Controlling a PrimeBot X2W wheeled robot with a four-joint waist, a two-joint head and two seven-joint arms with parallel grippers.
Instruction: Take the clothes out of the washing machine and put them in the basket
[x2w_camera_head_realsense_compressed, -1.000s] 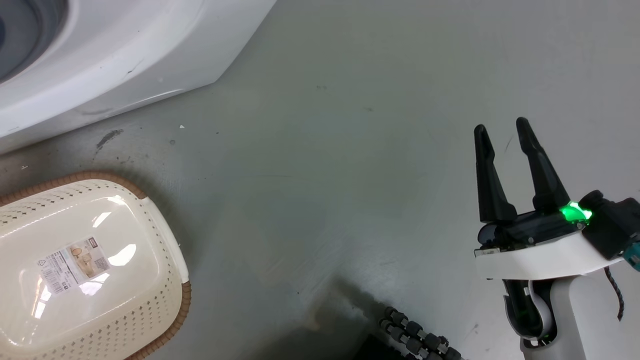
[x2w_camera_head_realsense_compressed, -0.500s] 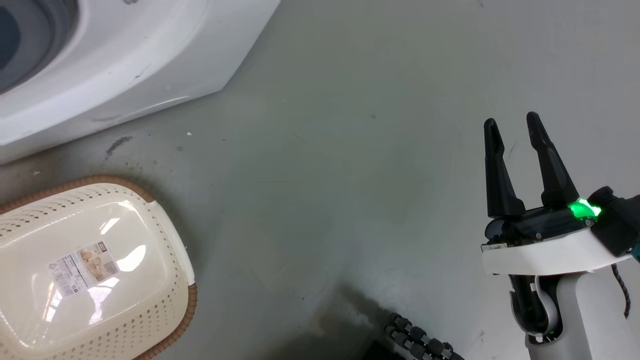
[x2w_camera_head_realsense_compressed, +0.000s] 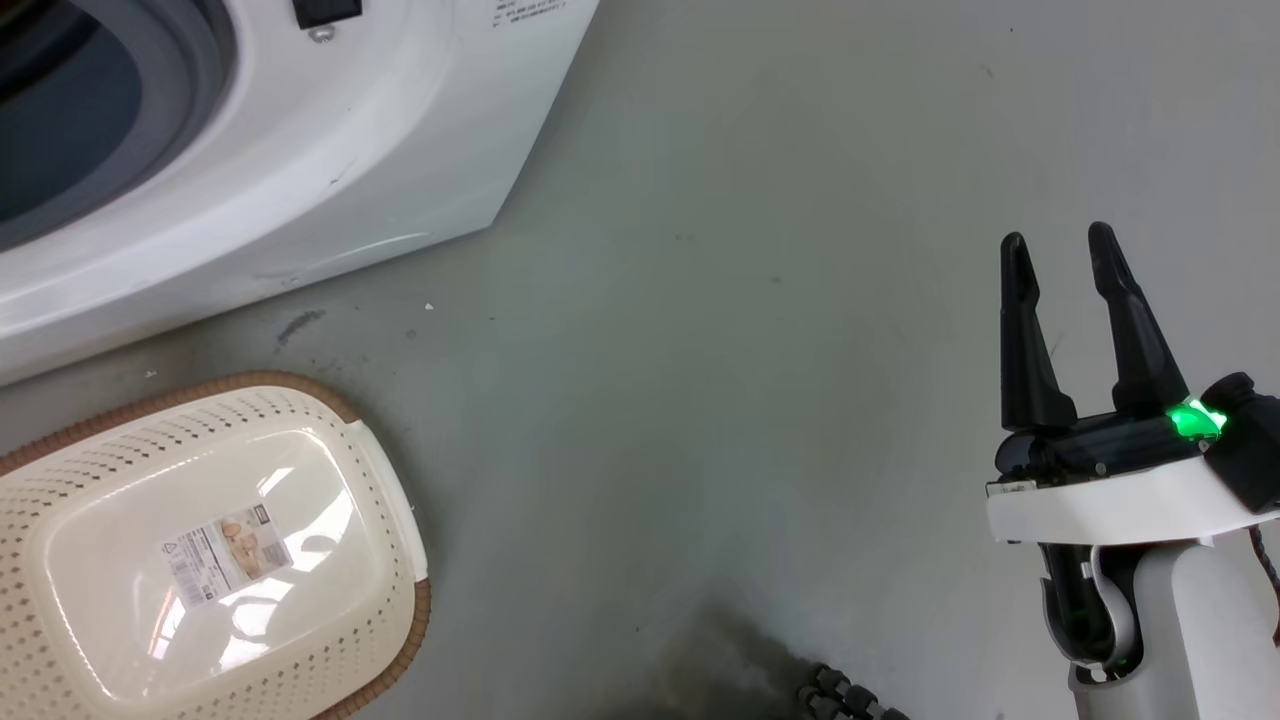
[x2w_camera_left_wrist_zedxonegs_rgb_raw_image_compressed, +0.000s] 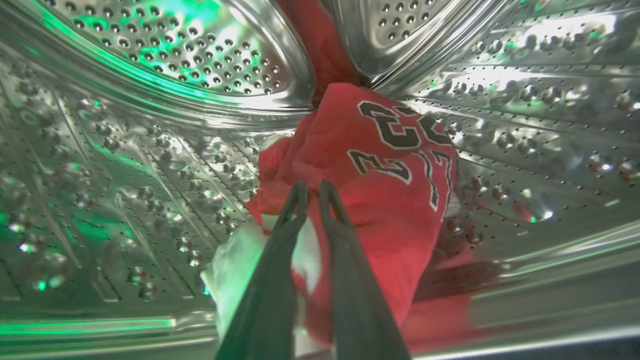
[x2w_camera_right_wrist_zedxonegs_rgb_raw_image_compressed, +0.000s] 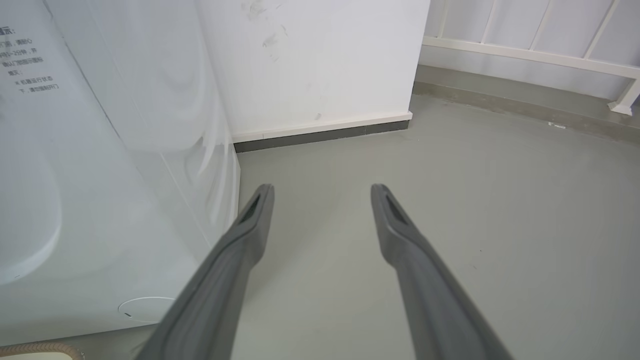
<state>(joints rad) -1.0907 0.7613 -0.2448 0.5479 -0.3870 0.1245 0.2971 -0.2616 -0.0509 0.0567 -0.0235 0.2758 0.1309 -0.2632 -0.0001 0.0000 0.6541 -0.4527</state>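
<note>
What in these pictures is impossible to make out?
Left wrist view: whether the jaws of the left gripper truly pinch the clothes; the tips blend into the folds.
Head view: the inside of the washing machine is dark and cut off by the upper left edge.
Head view: the print on the label of the basket is too small to read.

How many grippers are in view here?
2. The left gripper is inside the washing machine, pinching the clothes; the right gripper hangs open above the floor.
</note>
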